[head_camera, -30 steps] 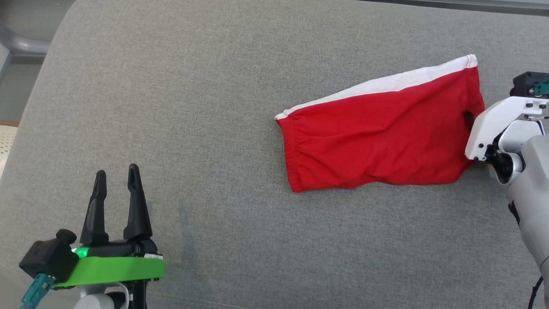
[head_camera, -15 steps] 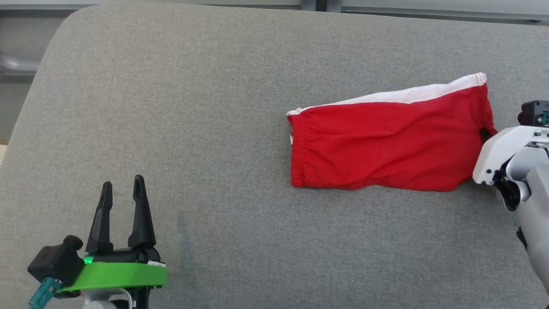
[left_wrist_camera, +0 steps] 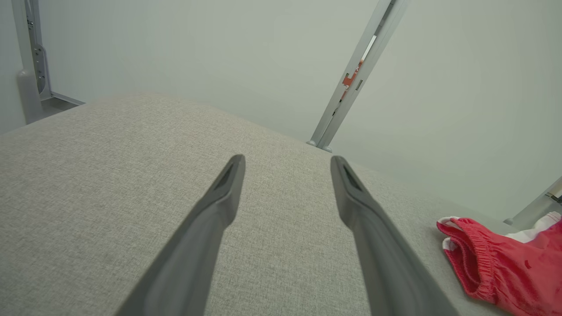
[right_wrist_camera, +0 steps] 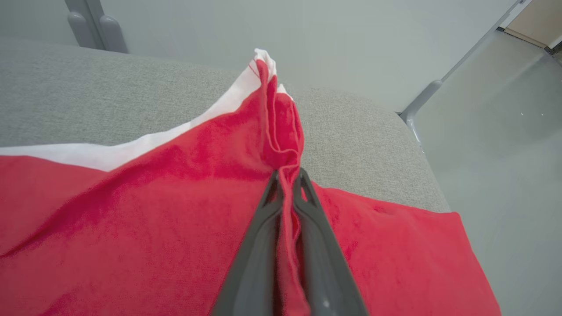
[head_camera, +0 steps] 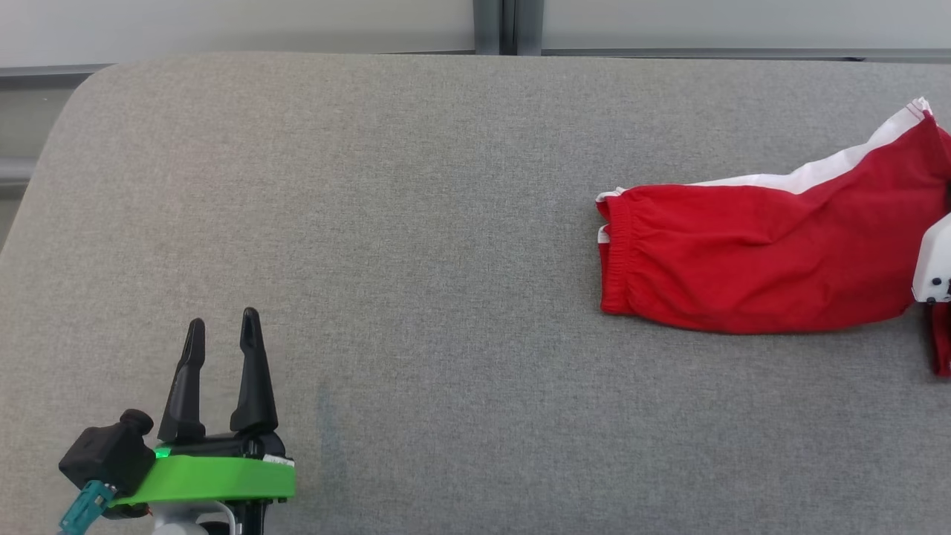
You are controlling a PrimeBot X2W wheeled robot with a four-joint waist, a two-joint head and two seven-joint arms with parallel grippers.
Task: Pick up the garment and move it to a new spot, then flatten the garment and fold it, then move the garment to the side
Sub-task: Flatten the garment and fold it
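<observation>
The garment (head_camera: 765,271) is a pair of red shorts with a white side stripe, lying folded at the right side of the grey cushion (head_camera: 416,223). Its elastic waistband points left, and its right end is raised off the cushion. In the right wrist view my right gripper (right_wrist_camera: 287,175) is shut on a pinched fold of the garment (right_wrist_camera: 131,210), with red cloth squeezed between the two dark fingers. Its white housing (head_camera: 936,260) shows at the head view's right edge. My left gripper (head_camera: 223,334) stands open at the lower left, far from the garment (left_wrist_camera: 505,267), with nothing between its fingers (left_wrist_camera: 219,206).
The grey cushion spans the whole work area, with rounded corners at the far left and far right (right_wrist_camera: 395,118). A pale wall with a grey metal post (head_camera: 505,26) stands behind it. Smooth floor (right_wrist_camera: 505,131) lies beyond the cushion's right end.
My right gripper closed on the garment's right end and lifted and pulled it rightward. The head camera tilted up, so the whole scene shifted down the picture. The left gripper stayed put.
</observation>
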